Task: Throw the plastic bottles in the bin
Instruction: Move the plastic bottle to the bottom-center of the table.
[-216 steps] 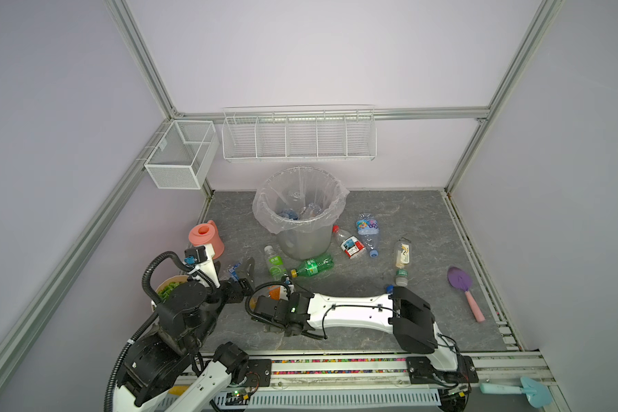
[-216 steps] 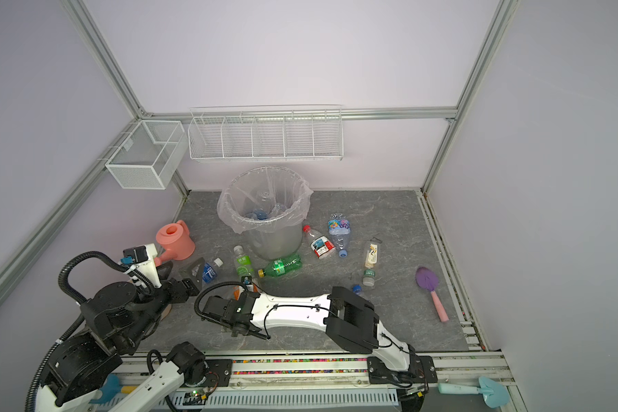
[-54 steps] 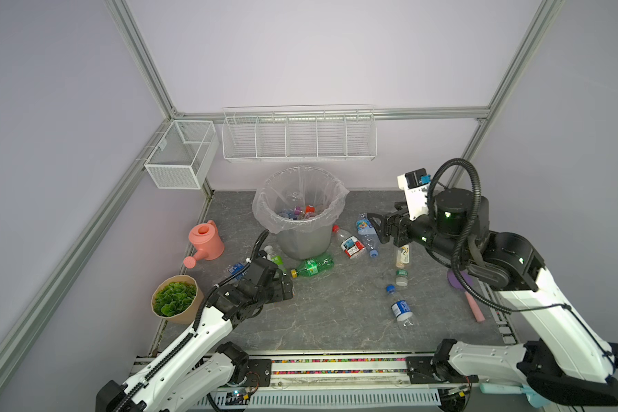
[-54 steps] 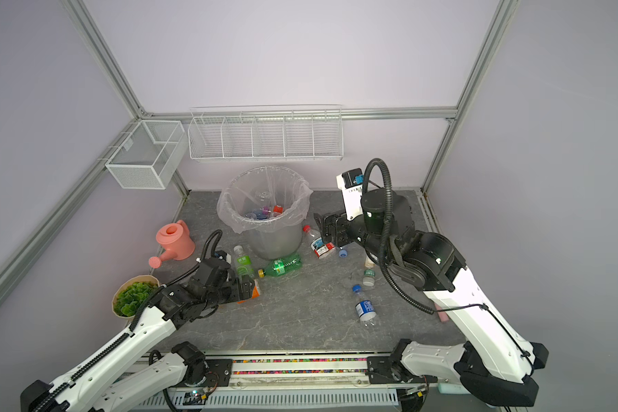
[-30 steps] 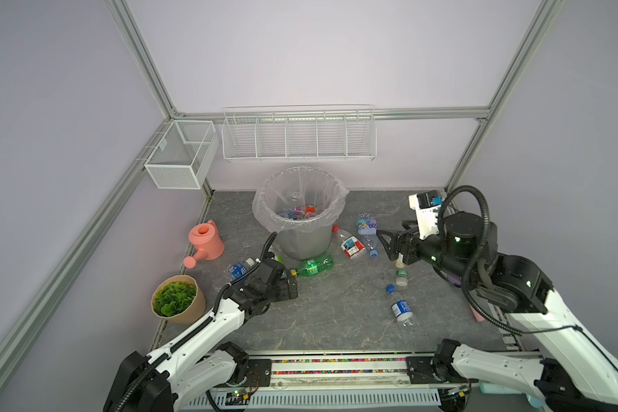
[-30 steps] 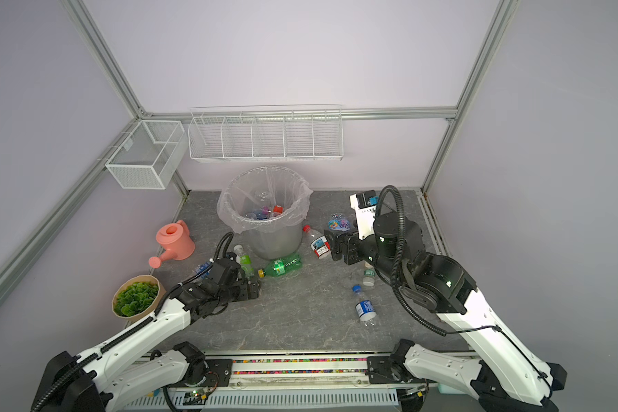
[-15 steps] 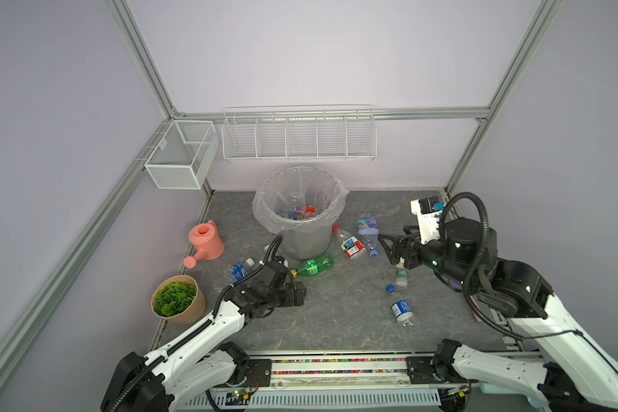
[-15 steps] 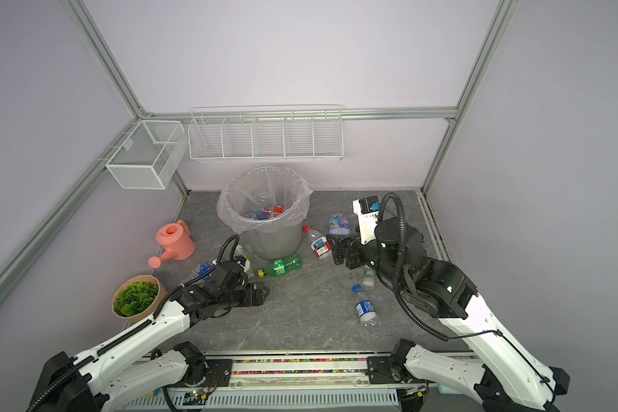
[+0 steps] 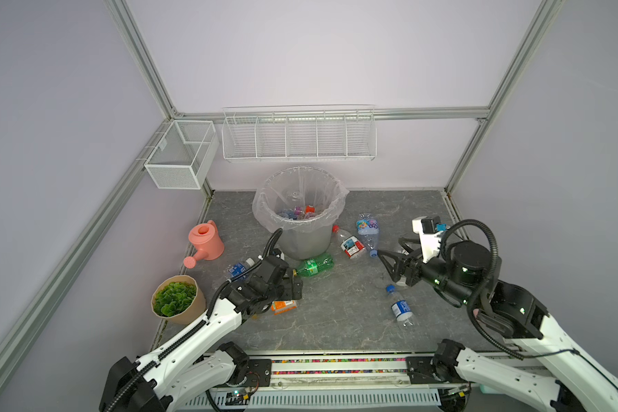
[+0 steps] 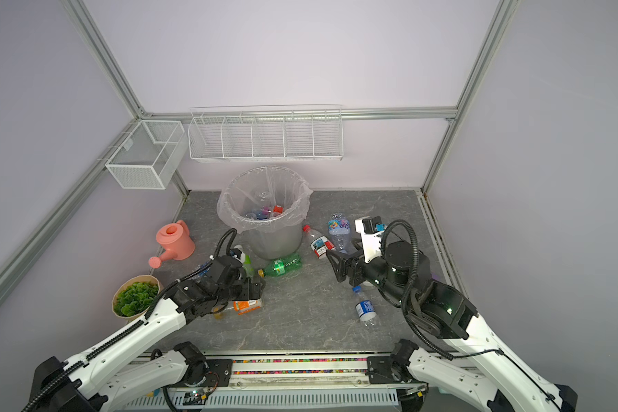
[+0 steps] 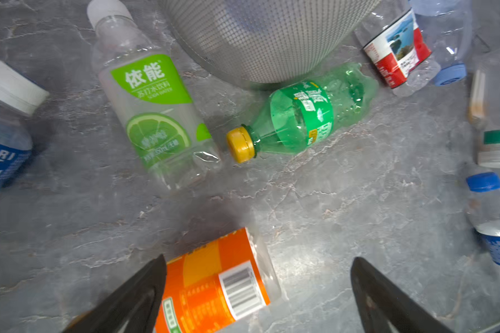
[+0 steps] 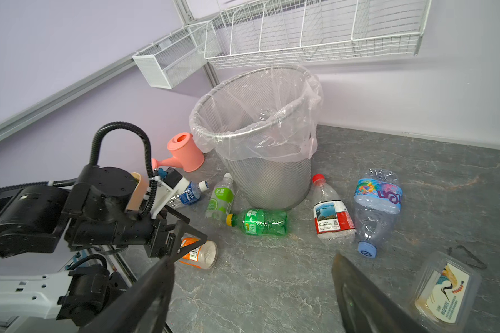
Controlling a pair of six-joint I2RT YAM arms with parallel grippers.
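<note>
We had the left gripper [image 11: 259, 261] spread just over the orange bottle [image 11: 214, 285], ready to straddle it, and the right gripper [image 12: 253, 261] spread, empty, aimed at bottles [image 12: 334, 219] lying by the bin [image 12: 272, 178].

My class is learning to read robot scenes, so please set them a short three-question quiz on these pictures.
1. True or false: the green bottle lies on its side beside the bin.
2. The orange-labelled bottle by the left gripper is: A upright; B lying on its side; C in the bin.
3. Fill in: the right gripper stands ___, holding nothing.
Key: 1 true; 2 B; 3 open.
</note>
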